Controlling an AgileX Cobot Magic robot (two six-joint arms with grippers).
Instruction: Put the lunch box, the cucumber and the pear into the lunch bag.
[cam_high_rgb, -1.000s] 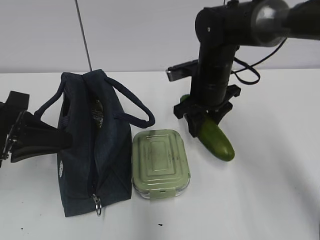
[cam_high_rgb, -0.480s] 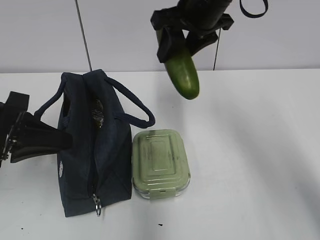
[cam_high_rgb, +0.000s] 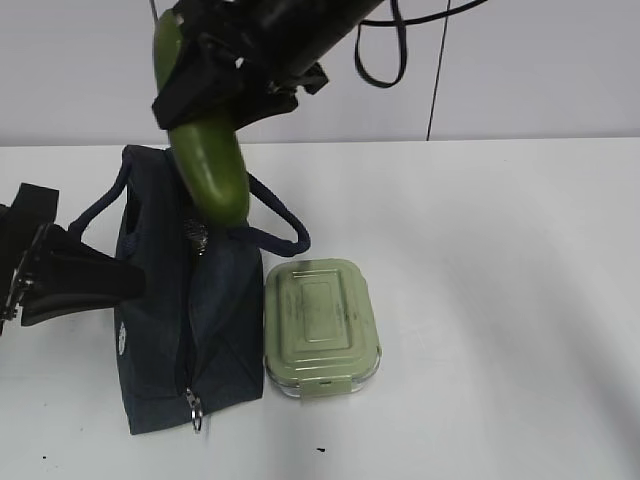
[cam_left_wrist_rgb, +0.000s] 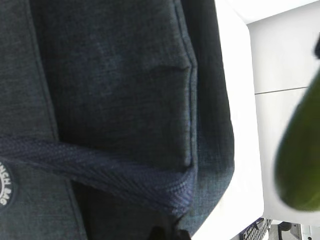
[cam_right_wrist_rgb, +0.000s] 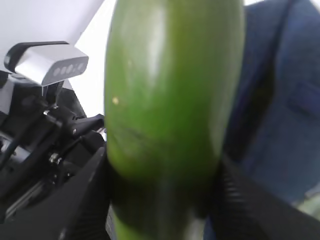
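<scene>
My right gripper is shut on the dark green cucumber and holds it tilted in the air, its lower end just over the top opening of the navy lunch bag. In the right wrist view the cucumber fills the space between the gripper's fingers, with the bag behind it. My left gripper presses its closed tip on the bag's left side. The left wrist view shows bag fabric and the cucumber. The lunch box lies right of the bag. The pear is hidden.
The bag's two loop handles stand up on either side of the opening, and its zipper pull hangs at the near end. The white table stretches to the right of the lunch box. A wall rises behind.
My right gripper has lifted the cucumber off the table at the right and carried it up and left, to above the bag. The left gripper, bag and lunch box have not moved.
</scene>
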